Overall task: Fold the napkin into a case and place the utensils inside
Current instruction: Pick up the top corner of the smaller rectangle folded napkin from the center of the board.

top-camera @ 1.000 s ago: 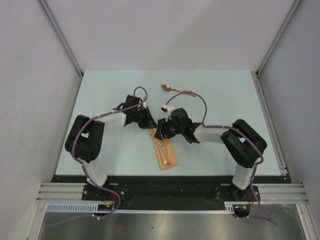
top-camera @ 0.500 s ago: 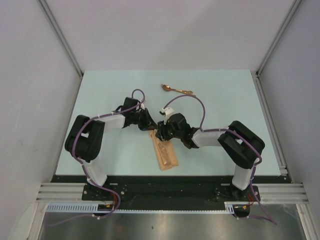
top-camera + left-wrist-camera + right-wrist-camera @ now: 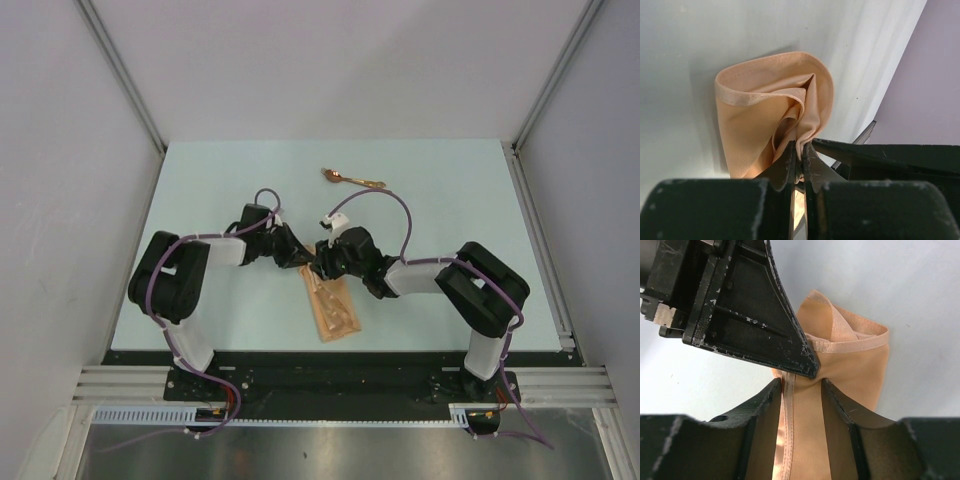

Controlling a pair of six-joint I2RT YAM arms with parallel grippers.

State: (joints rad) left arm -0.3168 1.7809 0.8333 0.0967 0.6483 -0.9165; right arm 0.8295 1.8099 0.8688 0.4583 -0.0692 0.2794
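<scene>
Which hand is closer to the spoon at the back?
Right. The right hand sits almost straight in front of the spoon; the left hand, pinching the napkin, is off to its left.

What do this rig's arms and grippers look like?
Both the left arm and right arm have black joint housings, white links and a looping purple cable. The left gripper and right gripper are black, two-fingered, tapering to points, some edges scuffed pale.

Left arm (image 3: 185, 272) and right arm (image 3: 485, 290) — black joints, white links — trail purple cables (image 3: 385, 193). The left hand (image 3: 799, 152) has black (scuffed) fingers (image 3: 755, 315).
</scene>
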